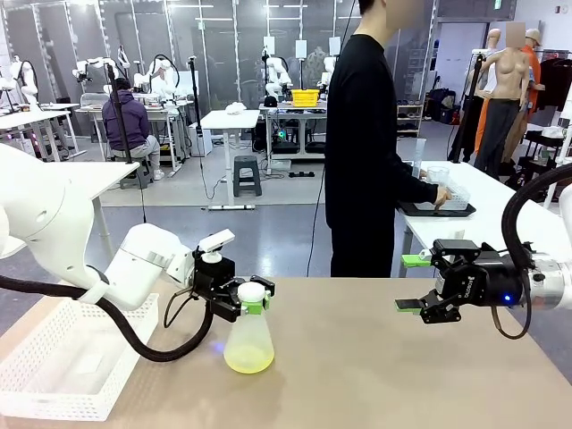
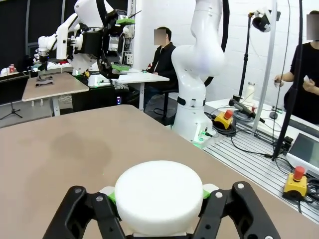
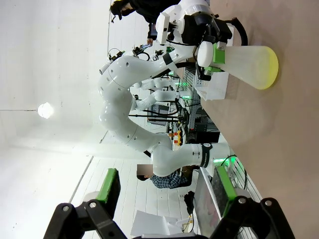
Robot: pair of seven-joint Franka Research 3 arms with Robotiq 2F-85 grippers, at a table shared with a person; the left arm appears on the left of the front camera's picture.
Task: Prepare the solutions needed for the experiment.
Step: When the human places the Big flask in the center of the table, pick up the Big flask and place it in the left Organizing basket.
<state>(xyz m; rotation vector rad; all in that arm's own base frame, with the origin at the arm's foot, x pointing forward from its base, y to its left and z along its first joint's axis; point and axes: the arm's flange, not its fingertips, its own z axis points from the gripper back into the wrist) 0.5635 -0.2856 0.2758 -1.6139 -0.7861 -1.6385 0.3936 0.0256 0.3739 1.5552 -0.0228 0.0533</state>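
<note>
A frosted conical flask stands upright on the brown table, left of centre, with pale yellow-green solution pooled in its base. My left gripper is shut on the flask's neck just under its white round cap. In the left wrist view the cap sits between the green pads, pinched from both sides. My right gripper hovers open above the table's right side, well away from the flask, with nothing between its fingers. In the right wrist view the flask lies far ahead of the open gripper.
A white perforated basket sits at the table's left edge. A person in black stands beyond the far edge, hand on a tray on another table. Bare tabletop lies between the flask and my right gripper.
</note>
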